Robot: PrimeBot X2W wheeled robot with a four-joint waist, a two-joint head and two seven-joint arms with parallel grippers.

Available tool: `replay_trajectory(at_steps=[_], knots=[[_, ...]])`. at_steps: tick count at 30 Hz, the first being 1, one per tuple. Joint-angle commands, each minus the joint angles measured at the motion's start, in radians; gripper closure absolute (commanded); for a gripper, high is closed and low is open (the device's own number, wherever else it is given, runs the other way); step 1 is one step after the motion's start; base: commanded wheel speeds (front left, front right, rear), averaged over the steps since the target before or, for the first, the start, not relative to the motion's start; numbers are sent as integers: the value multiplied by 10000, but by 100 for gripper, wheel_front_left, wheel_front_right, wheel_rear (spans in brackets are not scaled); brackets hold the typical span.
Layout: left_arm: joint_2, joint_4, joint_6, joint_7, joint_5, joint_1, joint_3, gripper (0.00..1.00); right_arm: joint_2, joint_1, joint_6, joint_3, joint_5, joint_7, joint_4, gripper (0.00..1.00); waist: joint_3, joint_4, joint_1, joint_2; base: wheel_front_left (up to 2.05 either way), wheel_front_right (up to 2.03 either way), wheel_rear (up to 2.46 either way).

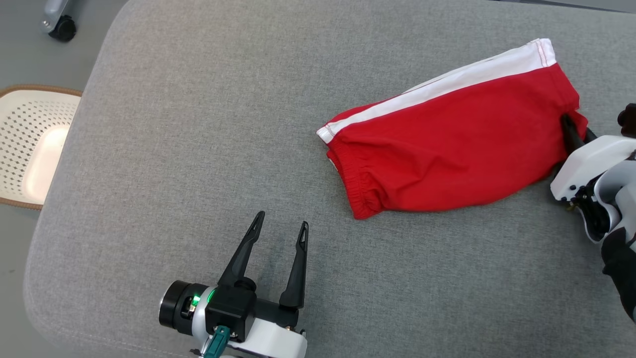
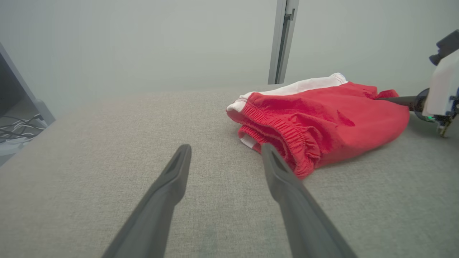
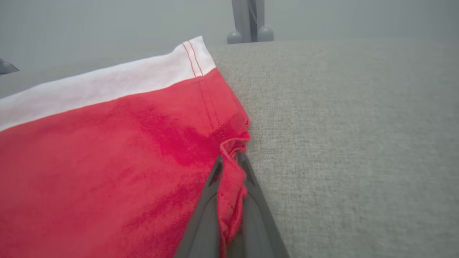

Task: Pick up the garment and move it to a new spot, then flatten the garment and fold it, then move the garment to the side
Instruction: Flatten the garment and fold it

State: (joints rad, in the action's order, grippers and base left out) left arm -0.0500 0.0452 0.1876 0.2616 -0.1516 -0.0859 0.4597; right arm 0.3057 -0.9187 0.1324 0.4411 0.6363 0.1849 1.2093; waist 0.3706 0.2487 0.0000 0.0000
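- Grey fabric surface (image 1: pixel 198 149), padded with rounded corners, spans the work area; pale floor (image 1: pixel 20 59) lies beyond its left edge.
- Garment (image 1: pixel 447 144): red shorts with a white band (image 1: pixel 447 82) along the far side, lying folded on the right part of the surface. The gathered elastic waistband (image 1: pixel 360 191) faces the centre and the hemmed leg end faces the right edge.
- Right gripper (image 3: pixel 229 157): clenched on the garment. In the right wrist view a pinched ridge of red cloth sits between the two dark fingers, at the hem corner on the near right end.
- Left gripper (image 1: pixel 281 220): released, fingers spread wide and holding nothing. It sits over bare fabric near the front edge, apart from the garment; in the left wrist view the waistband (image 2: pixel 287 132) lies just beyond its right finger.
- Off the surface: a white perforated basket (image 1: pixel 30 99) with a brown rim stands on the floor at left, and a black caster (image 1: pixel 62 27) shows at the top left corner.
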Motion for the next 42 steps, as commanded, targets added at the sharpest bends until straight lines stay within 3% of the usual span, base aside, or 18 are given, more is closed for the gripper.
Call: replay_trajectory(at_steps=[1, 15, 22, 30, 42], knots=[[-21, 33, 15, 38, -49, -60, -35, 0, -5, 397, -29, 99, 165, 69, 110, 100, -109, -109, 0, 0, 0, 0, 0], [-25, 86, -162, 38, 111, 159, -345, 0, -37, 1610, -20, 461, 970, 820, -1167, 100, -849, -1292, 0, 0, 0, 0, 0], [-27, 74, -245, 37, 230, 368, -567, 0, 129, 2886, -20, -615, 673, 822, -2706, 100, -1218, -2013, 0, 0, 0, 0, 0], [-27, 104, -371, 37, 276, 562, -747, 0, -96, 4134, -20, -1637, -74, 823, -3612, 100, -1625, -2779, 0, 0, 0, 0, 0], [-28, 273, -489, 37, 0, 591, -603, 0, -463, 4406, -19, -2033, -828, 825, -4476, 100, -2117, -2671, 0, 0, 0, 0, 0]])
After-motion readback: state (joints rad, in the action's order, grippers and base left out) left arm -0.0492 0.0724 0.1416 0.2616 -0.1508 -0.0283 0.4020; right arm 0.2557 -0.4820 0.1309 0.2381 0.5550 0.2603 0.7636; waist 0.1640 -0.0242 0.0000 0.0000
